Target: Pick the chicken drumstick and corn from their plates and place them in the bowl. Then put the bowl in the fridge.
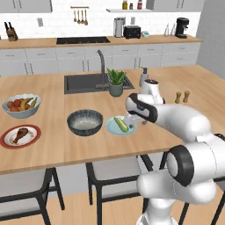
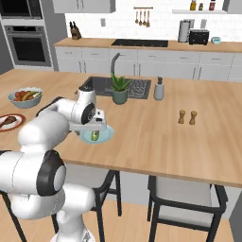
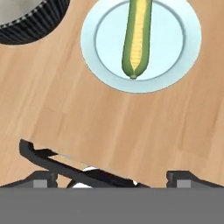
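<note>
Corn [image 3: 136,39] lies lengthwise on the light blue plate [image 3: 183,52], near the front edge of the tabletop [image 1: 52,145], just beside the dark ribbed bowl [image 1: 85,122]. My hand [image 3: 111,177] hovers above the bare wood short of the plate, jaws wide and holding nothing. I judge the cob light, stiff and round, apt to roll on the smooth plate, so I would close across its thick middle, fingers square to its length. Chicken drumstick [image 1: 19,134] waits on the red-rimmed plate [image 1: 9,143] towards the left edge; it looks firm, best gripped at its meaty end.
</note>
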### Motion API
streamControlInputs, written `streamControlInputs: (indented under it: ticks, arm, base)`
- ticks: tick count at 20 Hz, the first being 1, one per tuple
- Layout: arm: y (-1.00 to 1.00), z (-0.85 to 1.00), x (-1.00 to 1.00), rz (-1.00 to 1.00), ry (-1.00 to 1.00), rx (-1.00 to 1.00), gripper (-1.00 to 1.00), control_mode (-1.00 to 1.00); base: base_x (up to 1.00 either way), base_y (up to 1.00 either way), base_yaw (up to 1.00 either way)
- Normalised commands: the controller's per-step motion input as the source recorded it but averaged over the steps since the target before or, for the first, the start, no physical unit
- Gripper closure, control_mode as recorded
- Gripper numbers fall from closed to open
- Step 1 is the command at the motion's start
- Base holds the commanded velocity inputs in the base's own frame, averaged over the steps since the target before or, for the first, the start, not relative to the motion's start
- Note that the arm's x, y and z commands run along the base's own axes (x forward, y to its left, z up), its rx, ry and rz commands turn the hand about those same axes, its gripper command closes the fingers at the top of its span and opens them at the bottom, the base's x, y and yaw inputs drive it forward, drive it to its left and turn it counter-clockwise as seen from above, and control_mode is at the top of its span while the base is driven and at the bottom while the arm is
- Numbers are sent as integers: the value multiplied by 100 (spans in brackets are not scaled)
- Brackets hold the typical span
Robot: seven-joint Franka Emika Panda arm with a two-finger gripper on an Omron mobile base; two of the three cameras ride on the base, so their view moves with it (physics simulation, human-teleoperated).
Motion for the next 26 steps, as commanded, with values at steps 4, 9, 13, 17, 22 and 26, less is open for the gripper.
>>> streamControlInputs:
  ticks: [4, 9, 13, 17, 22, 26]
  arm:
    - [9, -37, 62, 14, 9, 0, -100, -100]
    - [14, -36, 57, 5, 4, 0, -100, -100]
    - [11, -36, 39, 1, 0, 0, -100, -100]
    - [0, -33, 34, 0, 0, 0, -100, -100]
    - [0, -41, 47, 0, 1, 0, -100, -100]
    - [1, -25, 47, 0, 1, 0, -100, -100]
  base:
    - [0, 0, 0]
    - [0, 0, 0]
    - [0, 0, 0]
    - [0, 0, 0]
    - [0, 0, 0]
    - [0, 0, 0]
